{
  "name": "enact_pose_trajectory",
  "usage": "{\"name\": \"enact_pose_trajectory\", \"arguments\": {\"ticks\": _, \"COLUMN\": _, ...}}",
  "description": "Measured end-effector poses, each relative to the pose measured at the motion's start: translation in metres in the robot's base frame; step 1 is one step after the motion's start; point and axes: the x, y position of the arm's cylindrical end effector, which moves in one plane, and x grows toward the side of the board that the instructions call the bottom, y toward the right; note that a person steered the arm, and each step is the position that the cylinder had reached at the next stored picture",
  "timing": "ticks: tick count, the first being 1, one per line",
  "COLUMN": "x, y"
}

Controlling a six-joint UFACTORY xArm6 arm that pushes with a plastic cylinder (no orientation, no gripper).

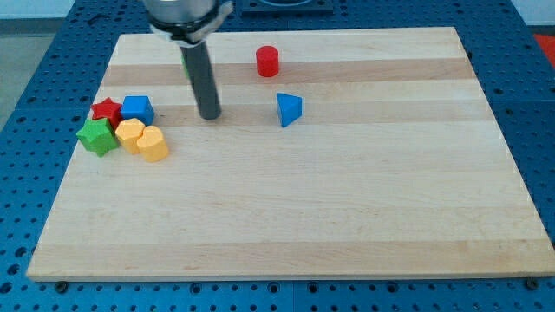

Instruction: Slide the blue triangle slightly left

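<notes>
The counter [286,217] is a pale wooden board of glued strips, lying on a blue perforated base [35,78] that shows around its edges. Most of the wood is bare, above all the whole near half and the right side.

The blue triangle [289,109] sits in the far half, a little right of centre, well clear of every edge. A red cylinder [267,61] stands farther back, near it but apart.

My tip [209,115], the tool here, is a plain rod with nothing to spread or pinch. It rests on the wood left of the blue triangle, apart from it.

At the left edge a cluster sits packed together: red star [107,110], blue cube [137,109], green star [97,136] and two yellow blocks [143,139].
</notes>
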Motion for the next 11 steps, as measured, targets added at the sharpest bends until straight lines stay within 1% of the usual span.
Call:
{"name": "enact_pose_trajectory", "arguments": {"ticks": 2, "x": 0.05, "y": 0.081}}
{"name": "enact_pose_trajectory", "arguments": {"ticks": 3, "x": 0.052, "y": 0.144}}
{"name": "enact_pose_trajectory", "arguments": {"ticks": 4, "x": 0.023, "y": 0.183}}
{"name": "enact_pose_trajectory", "arguments": {"ticks": 5, "x": -0.012, "y": 0.185}}
{"name": "enact_pose_trajectory", "arguments": {"ticks": 6, "x": -0.017, "y": 0.171}}
{"name": "enact_pose_trajectory", "arguments": {"ticks": 9, "x": -0.011, "y": 0.069}}
{"name": "enact_pose_trajectory", "arguments": {"ticks": 10, "x": -0.013, "y": 0.073}}
{"name": "enact_pose_trajectory", "arguments": {"ticks": 11, "x": -0.016, "y": 0.104}}
